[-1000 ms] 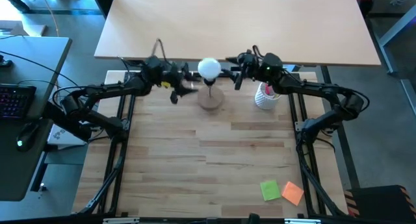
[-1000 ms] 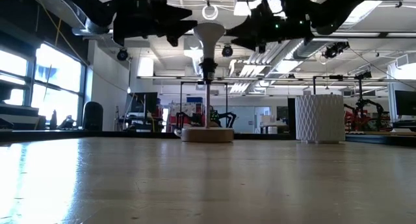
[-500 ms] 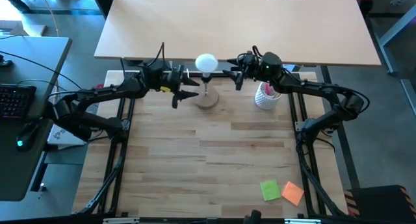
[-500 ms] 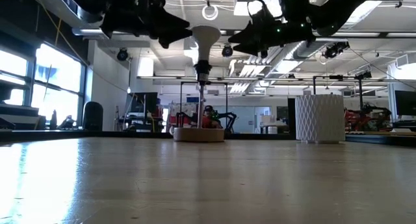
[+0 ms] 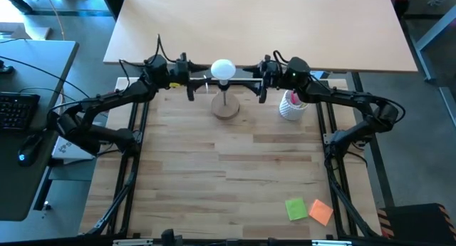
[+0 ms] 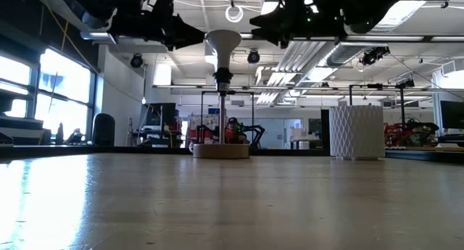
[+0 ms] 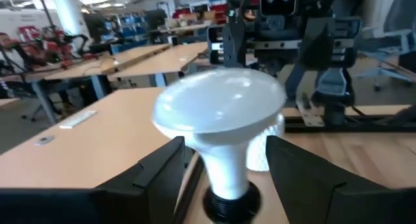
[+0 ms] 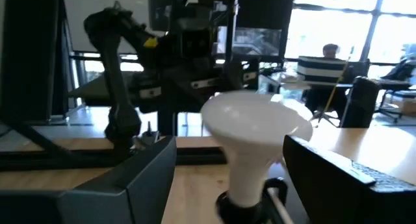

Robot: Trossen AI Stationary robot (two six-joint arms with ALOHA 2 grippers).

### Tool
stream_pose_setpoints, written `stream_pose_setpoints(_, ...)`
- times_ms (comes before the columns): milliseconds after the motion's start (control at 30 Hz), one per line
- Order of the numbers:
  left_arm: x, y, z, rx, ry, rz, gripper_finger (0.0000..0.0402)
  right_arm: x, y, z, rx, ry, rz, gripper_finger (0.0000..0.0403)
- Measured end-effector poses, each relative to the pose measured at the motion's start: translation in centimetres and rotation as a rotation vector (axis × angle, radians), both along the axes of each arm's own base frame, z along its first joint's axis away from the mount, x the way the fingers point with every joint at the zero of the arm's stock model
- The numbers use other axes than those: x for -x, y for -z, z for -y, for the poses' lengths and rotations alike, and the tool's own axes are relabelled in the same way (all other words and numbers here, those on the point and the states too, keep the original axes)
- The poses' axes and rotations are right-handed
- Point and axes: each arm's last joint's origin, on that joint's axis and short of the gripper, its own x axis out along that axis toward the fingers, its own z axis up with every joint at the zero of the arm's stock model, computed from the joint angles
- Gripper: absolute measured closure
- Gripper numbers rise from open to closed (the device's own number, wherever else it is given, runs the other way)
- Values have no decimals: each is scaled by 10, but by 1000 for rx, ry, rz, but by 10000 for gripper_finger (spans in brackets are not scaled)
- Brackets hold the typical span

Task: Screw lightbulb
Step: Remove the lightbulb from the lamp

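So you've got both arms stretched to the far edge of the worktop (image 5: 235,175), facing each other with the bulb (image 5: 223,68) between them. Your left end effector (image 5: 191,85) sits just left of the bulb, fingers spread wide, nothing in them. Your right end effector (image 5: 261,84) mirrors it on the other side, also wide and holding nothing. Neither one touches the bulb from above, as far as I can see.

The bulb stands upright in the black socket on top of the lamp base (image 5: 226,108), a thin post on a round wooden disc.

Count-wise: one bulb, one base, one white cup (image 5: 291,107) with pink stuff in it right of the base, and two sticky notes at the near right, one green (image 5: 296,209), one orange (image 5: 321,212).

The low view shows the bulb's cone neck going down into the socket, and both end effectors up at globe height. Each wrist view looks between its own fingers straight at the bulb, with the other arm behind it. Both wrist views show a person (image 8: 328,62) far back in the room.
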Motion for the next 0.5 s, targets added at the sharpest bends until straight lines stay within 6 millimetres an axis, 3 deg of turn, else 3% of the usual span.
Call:
stream_pose_setpoints(167, -5, 8, -9, -3, -2, 9, 174, -9, -11, 7, 0, -4, -17, 124)
stream_pose_setpoints(333, -16, 14, -11, -11, 76, 47, 167, -24, -7, 17, 6, 2, -72, 124)
stream_pose_setpoints(500, -19, 15, -8, -11, 92, 50, 167, -27, -5, 27, 1, 23, -71, 124)
